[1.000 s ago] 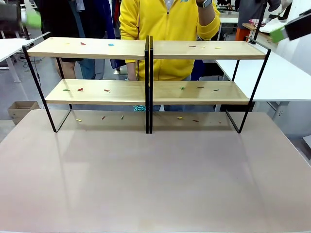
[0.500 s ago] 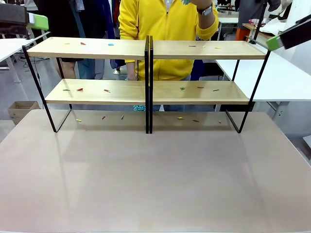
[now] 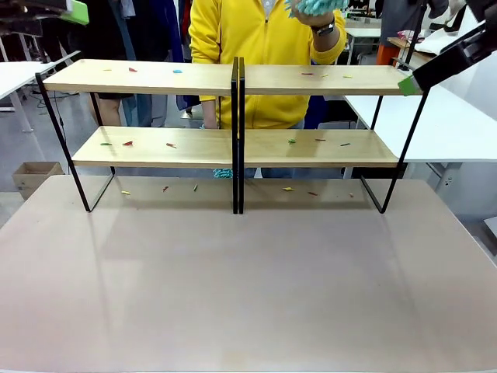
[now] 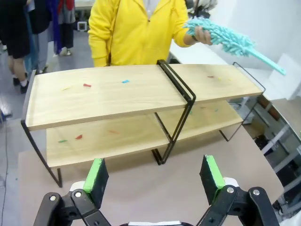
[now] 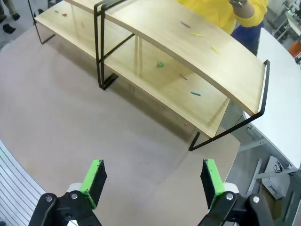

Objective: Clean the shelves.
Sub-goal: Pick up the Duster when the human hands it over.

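A: Shelves (image 3: 155, 78) where?
B: On the bench's (image 3: 248, 295) far part, running left to right. Small scraps (image 3: 128, 144) on both boards (image 3: 326, 148).
A: Behind?
B: Person (image 3: 256, 47) behind the middle divider (image 3: 238, 132), hand (image 4: 200, 34) holding a duster (image 4: 225, 37) above the right half.

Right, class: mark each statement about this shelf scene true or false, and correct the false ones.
1. The person's hand holds a teal duster. True.
2. The left gripper and right gripper are shut. False: both are open and empty.
3. Small coloured scraps lie on both boards of the shelves. True.
4. The duster rests on the top board. False: it is held up in the air, clear of the boards.
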Tool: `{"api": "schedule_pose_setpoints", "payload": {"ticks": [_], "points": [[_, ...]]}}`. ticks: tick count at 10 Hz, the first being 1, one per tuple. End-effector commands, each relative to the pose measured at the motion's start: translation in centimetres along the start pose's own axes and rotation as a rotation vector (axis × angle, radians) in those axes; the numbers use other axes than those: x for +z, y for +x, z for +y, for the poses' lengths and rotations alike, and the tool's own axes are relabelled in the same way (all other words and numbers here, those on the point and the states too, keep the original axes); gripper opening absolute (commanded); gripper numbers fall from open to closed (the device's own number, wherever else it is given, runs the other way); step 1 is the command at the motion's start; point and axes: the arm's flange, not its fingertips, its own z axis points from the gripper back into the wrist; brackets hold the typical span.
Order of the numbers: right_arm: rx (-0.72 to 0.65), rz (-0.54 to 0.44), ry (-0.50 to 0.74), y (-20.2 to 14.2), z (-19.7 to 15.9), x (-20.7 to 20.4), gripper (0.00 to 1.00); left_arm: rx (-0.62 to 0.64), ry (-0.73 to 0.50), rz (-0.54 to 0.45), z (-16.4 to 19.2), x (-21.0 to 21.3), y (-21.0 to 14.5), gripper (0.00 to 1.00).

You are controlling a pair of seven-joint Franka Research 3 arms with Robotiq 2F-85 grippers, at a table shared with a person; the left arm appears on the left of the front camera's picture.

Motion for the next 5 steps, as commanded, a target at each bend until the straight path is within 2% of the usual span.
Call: {"api": "schedule_pose_setpoints", "payload": {"ticks": [1,3,5], "points": [[-0.035,-0.009,0.008,0.3,-0.2,-0.1,1.00,0.036,0.066,0.022,-0.6,-0.6,0.4,1.00],[-0.046,-0.002,0.017,0.3,-0.4,-0.7,1.00,0.022,0.116,0.068,-0.8,-1.7,0.7,1.00],[-0.048,0.003,0.022,0.1,-0.5,-0.9,1.00,-0.008,0.123,0.063,-1.7,-2.6,0.6,1.00]]}}
